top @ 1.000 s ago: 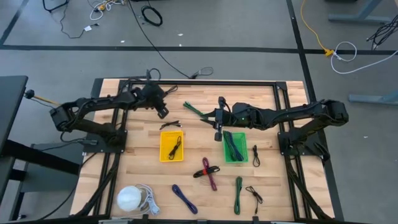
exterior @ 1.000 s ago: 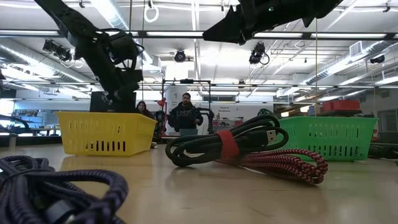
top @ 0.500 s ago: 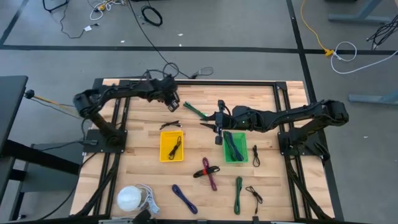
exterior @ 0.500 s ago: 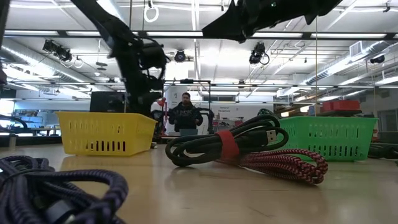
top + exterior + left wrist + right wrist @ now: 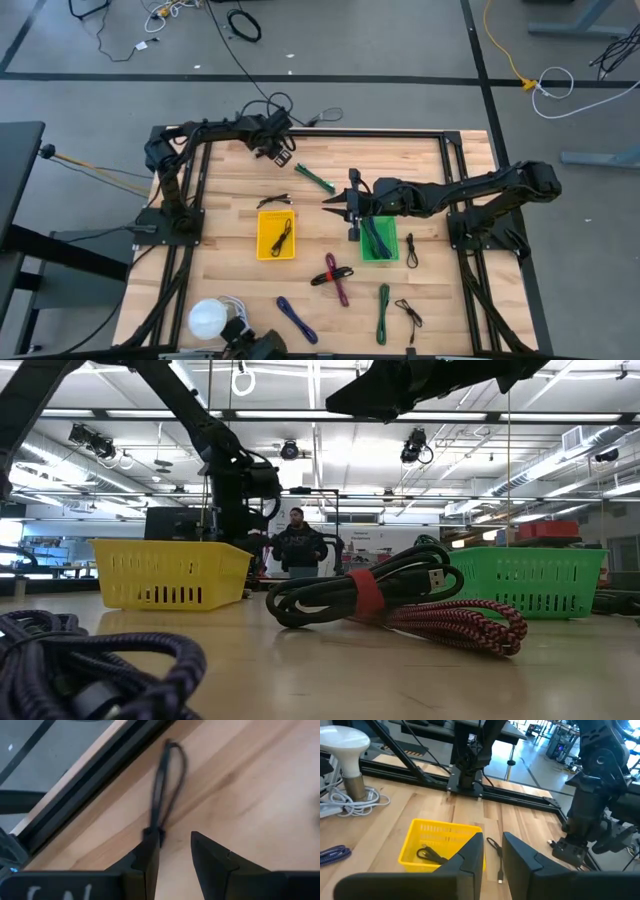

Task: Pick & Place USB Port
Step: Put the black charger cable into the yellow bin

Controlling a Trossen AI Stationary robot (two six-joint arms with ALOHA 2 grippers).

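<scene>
The left gripper [image 5: 281,152] hangs over the table's far edge, near the black frame rail [image 5: 330,131]. In the left wrist view its two dark fingers [image 5: 150,855] stand a little apart with bare wood between them. Nothing is held. One fingertip sits at the end of a thin black cable [image 5: 162,785] that lies looped on the wood beside the rail; whether it touches the cable I cannot tell.

The right gripper [image 5: 352,207] is near the table's middle, just beside the green bin [image 5: 390,255] and above the wood between the two bins. In the right wrist view its fingers [image 5: 470,855] show a narrow gap, again with nothing in it. That view looks past them at the yellow bin [image 5: 440,845], which has a black cable [image 5: 431,854] lying in it, and at another black cable [image 5: 496,855] on the wood just beside that bin.

From above, the yellow bin [image 5: 262,250] holds its black cable [image 5: 283,236], and the green bin holds dark cables [image 5: 376,236]. A green cable [image 5: 316,179] lies on the wood between the two grippers. Nearer the front lie a red-and-black bundle [image 5: 335,277], a purple cable [image 5: 297,318], another green cable [image 5: 383,310] and two small black ones. A white lamp [image 5: 208,319] stands at the front left corner.

In the low view a person [image 5: 297,545] stands in the room behind the table.
</scene>
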